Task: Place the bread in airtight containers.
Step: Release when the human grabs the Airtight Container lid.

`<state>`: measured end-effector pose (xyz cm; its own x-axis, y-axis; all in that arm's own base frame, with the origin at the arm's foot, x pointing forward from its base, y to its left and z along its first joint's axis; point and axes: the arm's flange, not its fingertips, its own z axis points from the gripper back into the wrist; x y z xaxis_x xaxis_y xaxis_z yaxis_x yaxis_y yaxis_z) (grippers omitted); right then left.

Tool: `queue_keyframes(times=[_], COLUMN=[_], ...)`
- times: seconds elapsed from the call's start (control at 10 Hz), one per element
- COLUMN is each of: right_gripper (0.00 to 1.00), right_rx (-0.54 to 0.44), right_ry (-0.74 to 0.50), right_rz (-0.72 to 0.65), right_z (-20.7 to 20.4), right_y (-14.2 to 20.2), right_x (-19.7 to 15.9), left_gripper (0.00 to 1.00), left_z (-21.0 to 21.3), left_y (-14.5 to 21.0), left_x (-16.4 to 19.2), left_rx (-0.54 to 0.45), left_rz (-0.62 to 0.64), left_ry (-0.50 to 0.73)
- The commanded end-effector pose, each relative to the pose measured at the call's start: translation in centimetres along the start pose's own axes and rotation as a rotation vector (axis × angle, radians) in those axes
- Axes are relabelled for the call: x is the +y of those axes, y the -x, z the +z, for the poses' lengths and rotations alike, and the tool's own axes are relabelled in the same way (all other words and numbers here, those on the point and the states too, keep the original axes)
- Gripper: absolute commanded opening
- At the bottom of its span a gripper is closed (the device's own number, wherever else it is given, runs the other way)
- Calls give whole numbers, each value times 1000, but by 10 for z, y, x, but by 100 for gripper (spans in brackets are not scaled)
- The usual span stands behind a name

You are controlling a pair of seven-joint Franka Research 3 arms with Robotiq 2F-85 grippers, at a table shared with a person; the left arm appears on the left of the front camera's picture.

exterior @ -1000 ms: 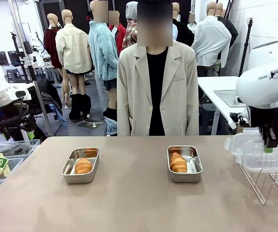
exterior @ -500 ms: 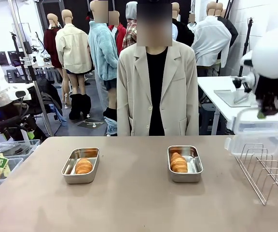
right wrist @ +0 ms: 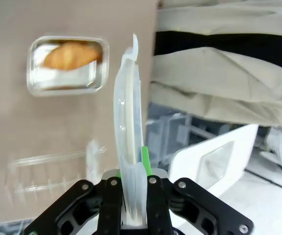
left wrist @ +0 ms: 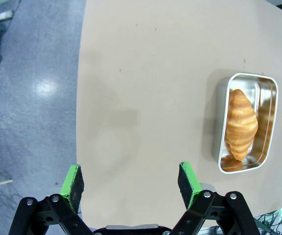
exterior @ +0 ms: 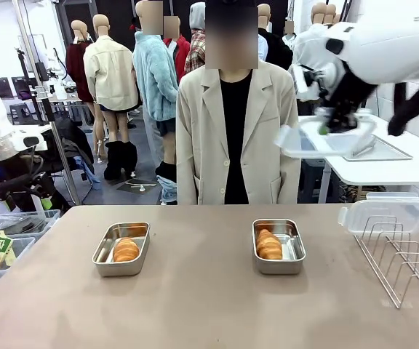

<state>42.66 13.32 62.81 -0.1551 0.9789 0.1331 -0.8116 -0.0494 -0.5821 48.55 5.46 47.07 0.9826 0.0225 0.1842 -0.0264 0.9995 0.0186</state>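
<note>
The bread part looks done: the left tin [exterior: 118, 269] holds a roll [exterior: 126, 249] and the right tin [exterior: 278, 267] holds another roll [exterior: 268, 245]. Both tins stand well apart on the table [exterior: 195, 313], uncovered. What is left, as I judge it, is the sealing. The right gripper [exterior: 331, 127] is raised high at the right, beside the person [exterior: 235, 131] in the front view, with its jaws pinched tight on the rim of a clear lid [exterior: 304, 142]. In the right wrist view that lid stands edge-on between the fingers, with a tin and its roll on the table far below. A second lid [exterior: 384, 212] lies on the rack [exterior: 402, 265] at the table's right end, with no arm near it. The left gripper [left wrist: 131, 178] hangs over an edge of the table with its jaws spread wide and nothing between the pads [left wrist: 74, 178]; a tin with its roll sits well off to one side. So neither tin is closed yet: the held lid has to come down square on a tin, probably the right one as the nearer, and be pressed home, and then the second lid has to go on the other tin
</note>
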Motion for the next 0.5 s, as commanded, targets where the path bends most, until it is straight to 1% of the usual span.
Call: queue_keyframes(times=[0.0,0.1,0.2,0.3,0.4], right_gripper=[0,0,0,0,0], right_rx=[-87,-64,-43,-39,-44], right_ry=[107,145,122,86,81], right_rz=[-56,-54,-36,-39,-59], right_z=[-33,-48,-59,-69,-77], right_y=[-18,-31,-45,-52,-54], right_x=[-38,-45,-49,-54,-62], left_gripper=[100,100,100,100,100], left_z=[1,1,1,1,1], left_y=[0,0,0,0,0], left_x=[0,0,0,0,0], left_rx=[-2,-2,-2,-2,-2], left_rz=[8,8,8,8,8], left_ry=[-7,-7,-7,-7,-7])
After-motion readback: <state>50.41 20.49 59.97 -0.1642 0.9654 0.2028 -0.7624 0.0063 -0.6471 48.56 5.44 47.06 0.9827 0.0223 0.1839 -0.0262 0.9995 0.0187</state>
